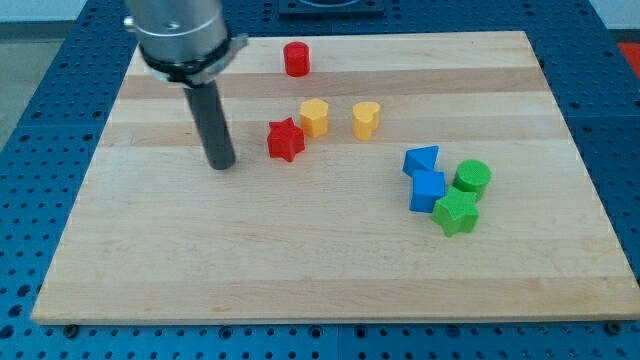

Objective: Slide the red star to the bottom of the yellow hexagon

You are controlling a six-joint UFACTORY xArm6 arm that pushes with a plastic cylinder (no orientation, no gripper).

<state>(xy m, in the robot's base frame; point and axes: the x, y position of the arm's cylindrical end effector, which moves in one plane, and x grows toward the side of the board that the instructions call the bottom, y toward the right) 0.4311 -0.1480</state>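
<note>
Wooden board (150, 250) carries no readable writing; my tip (221, 165) sits left of the red star (285, 139), apart, below-left of the yellow hexagon (314, 117).

A: Where's my tip (221, 165)?
B: Left of centre on the tabletop (150, 260), near the red star (286, 139) but apart from it, on its left.
A: And the yellow hexagon (314, 116)?
B: Just upper right of the star, almost touching; whether they meet is unclear. A yellow heart (367, 118) sits further right.

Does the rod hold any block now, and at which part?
Nothing is held. My tip stands apart from the red star, on the view's left.
</note>
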